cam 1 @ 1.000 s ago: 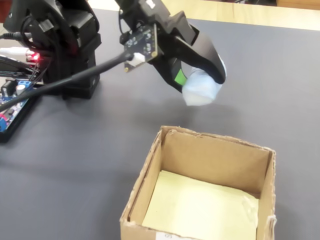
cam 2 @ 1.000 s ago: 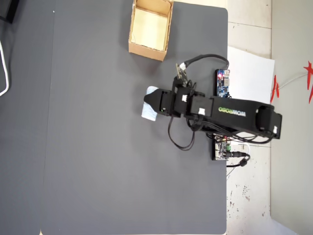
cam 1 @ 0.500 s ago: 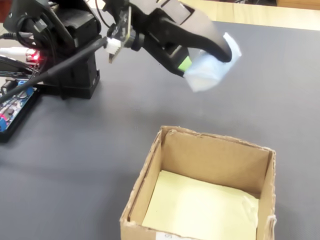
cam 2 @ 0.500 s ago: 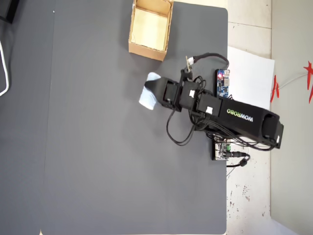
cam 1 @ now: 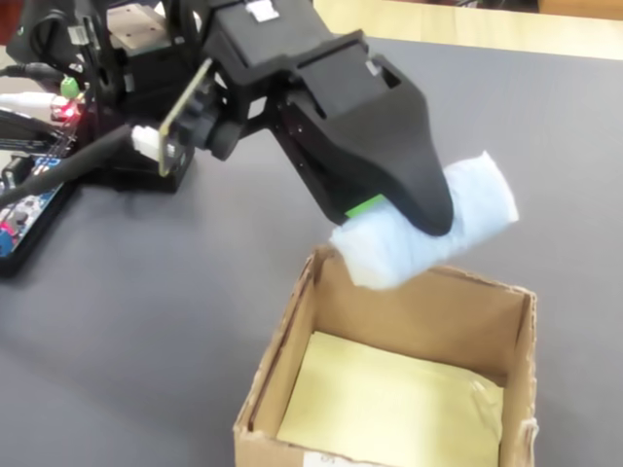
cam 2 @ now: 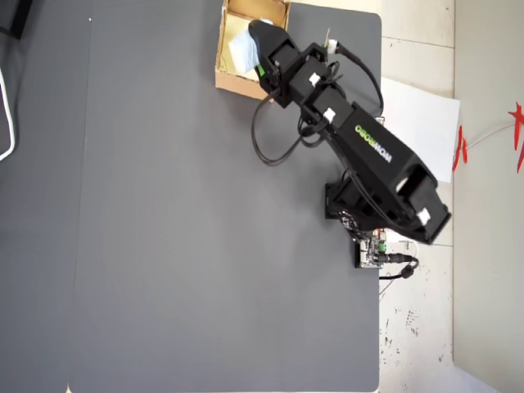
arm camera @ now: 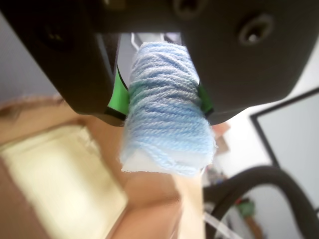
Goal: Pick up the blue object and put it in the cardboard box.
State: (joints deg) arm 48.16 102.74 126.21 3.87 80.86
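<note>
Hand has swung from mid-tabletop to over the tan corrugated cardboard box, clamped on the pale-blue yarn roll; release looks next.

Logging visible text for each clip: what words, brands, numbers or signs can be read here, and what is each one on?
"WOWROBO": green lettering on the black upper arm, read in the overhead view, where it lies turned with the arm.
Red strokes on the white surface at the right edge of the overhead view: cut off, unreadable.
Circuit board beside the arm's base: any print too small to read.
White label on the cardboard box: print cut off, unreadable.
Blue object: no text visible.
</note>
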